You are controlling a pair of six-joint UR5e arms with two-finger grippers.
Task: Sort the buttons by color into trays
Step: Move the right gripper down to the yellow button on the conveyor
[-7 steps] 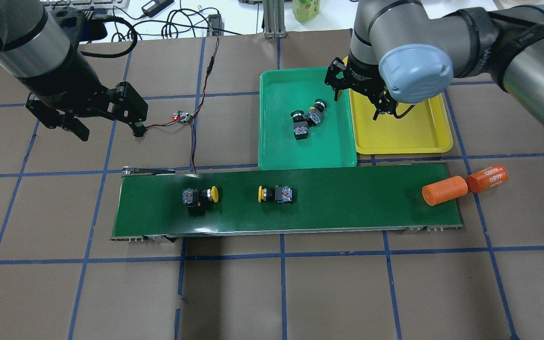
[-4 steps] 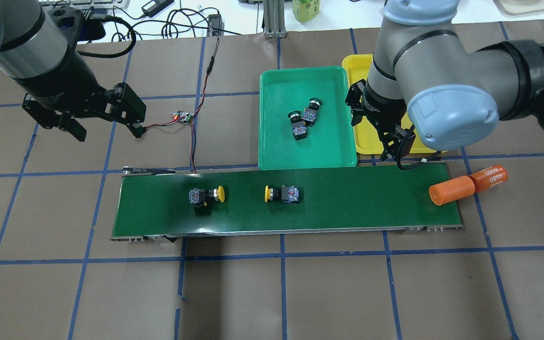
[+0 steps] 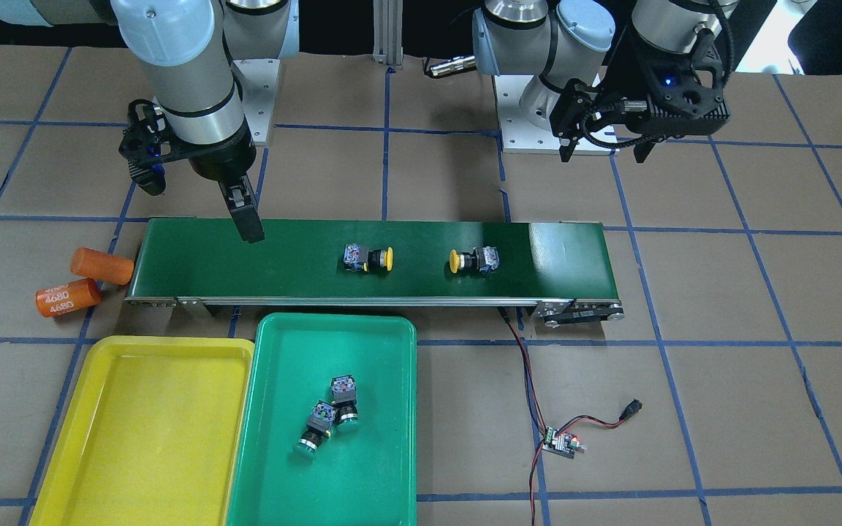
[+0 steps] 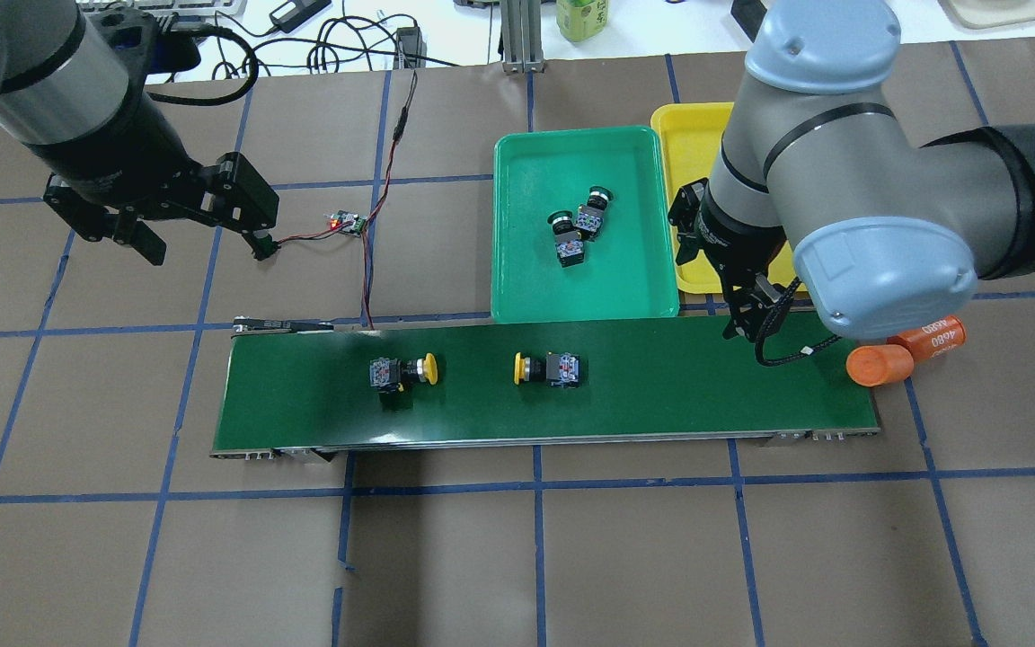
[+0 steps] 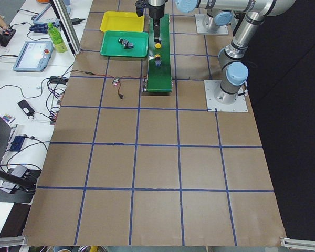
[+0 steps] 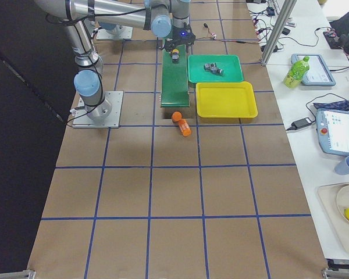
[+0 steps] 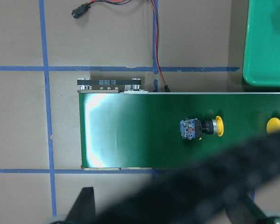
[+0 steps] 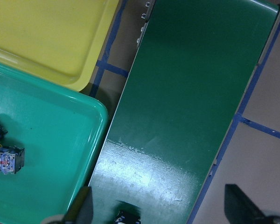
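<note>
Swinging from green tray (image 4: 690, 139) to belt (image 4: 661, 377), right gripper (image 4: 712, 270) arrived empty, jaws apart; 2 yellow buttons (image 4: 403, 371) (image 4: 549, 368) had ridden closer. Left gripper (image 4: 207, 250): jaws apart, idle. Yellow pick looked next.

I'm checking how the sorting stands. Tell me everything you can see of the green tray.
The green tray is shallow and rectangular, plastic by its look, with rounded corners and a raised rim. It lies flat on the table, one short end close to the belt and one long side against the yellow tray. Two green buttons lie tipped over near its middle, seemingly touching each other. The rest of its floor is bare.
</note>
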